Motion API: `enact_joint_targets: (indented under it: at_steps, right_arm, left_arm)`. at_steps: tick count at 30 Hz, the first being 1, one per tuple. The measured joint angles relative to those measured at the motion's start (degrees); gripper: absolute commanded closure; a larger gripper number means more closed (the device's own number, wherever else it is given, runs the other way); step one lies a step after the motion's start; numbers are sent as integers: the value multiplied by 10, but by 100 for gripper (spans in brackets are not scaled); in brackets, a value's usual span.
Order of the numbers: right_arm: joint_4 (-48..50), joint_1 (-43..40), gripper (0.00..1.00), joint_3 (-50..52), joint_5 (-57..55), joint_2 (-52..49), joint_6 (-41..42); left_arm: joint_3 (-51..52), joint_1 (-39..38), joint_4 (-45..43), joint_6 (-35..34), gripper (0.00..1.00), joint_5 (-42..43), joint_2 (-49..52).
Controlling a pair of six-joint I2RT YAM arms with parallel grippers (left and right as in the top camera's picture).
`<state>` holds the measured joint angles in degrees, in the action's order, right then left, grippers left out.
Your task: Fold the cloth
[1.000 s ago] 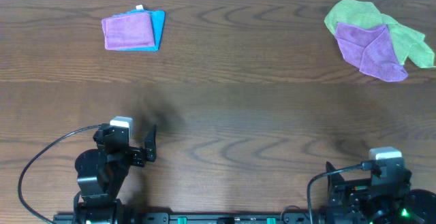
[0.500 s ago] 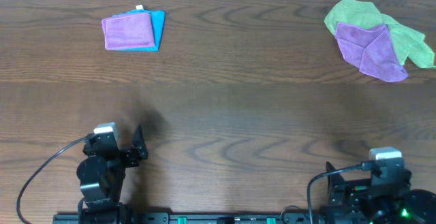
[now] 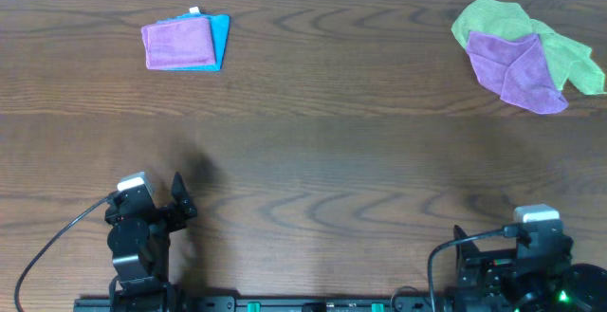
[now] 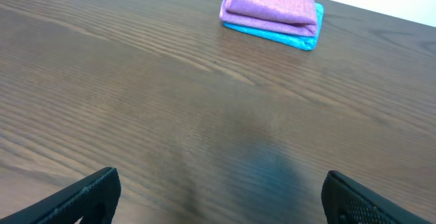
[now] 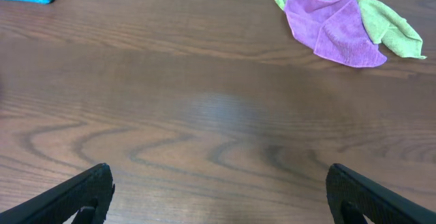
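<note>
A crumpled purple cloth (image 3: 517, 68) lies on a crumpled green cloth (image 3: 560, 51) at the far right of the table; both show in the right wrist view, purple (image 5: 330, 26) and green (image 5: 385, 23). A folded purple cloth (image 3: 177, 42) sits on a folded blue cloth (image 3: 220, 37) at the far left, also in the left wrist view (image 4: 269, 3). My left gripper (image 4: 218, 197) is open and empty near the front left edge (image 3: 180, 203). My right gripper (image 5: 218, 193) is open and empty at the front right; its fingers are partly hidden in the overhead view.
The brown wooden table (image 3: 322, 151) spans the whole view. A white wall strip runs along the far edge. Arm bases and cables sit along the front edge.
My left arm has drawn back toward the front left edge and turned slightly left. The right arm and all cloths have not moved.
</note>
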<state>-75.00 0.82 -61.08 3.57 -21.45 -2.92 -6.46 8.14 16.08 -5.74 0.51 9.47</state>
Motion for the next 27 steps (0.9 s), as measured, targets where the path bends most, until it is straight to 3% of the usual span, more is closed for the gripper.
enact_joint_targets:
  at_steps: [27]
  right_arm:
    - [0, 0, 1, 0, 0, 0, 0]
  left_arm:
    - [0, 0, 0, 15, 5, -8, 0]
